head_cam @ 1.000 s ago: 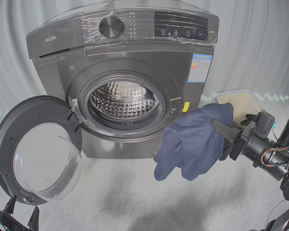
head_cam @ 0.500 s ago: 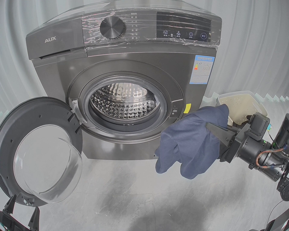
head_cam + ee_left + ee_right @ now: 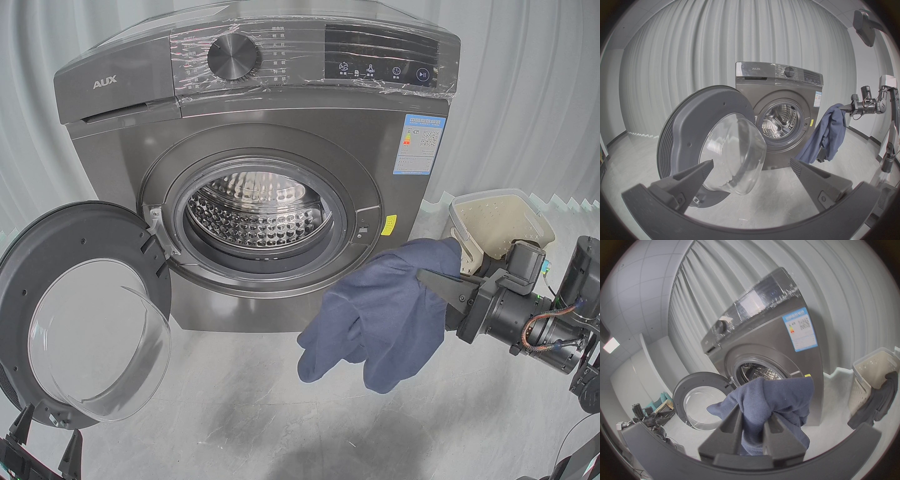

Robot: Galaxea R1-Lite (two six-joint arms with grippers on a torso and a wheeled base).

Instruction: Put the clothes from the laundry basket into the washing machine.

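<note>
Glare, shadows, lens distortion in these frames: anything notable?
Head view: glare on the plastic wrap over the washer panel; soft shadow on the floor below the blue garment. Left wrist view: strong fisheye, dark corners, reflections in the door glass. Right wrist view: same fisheye, washer leaning, bright ceiling light.

The garment hangs before the washing machine, door to its left, laundry basket right.

The right claw juts level from the right, clamped on a navy garment. The left claw sits low at near left, spread wide.
</note>
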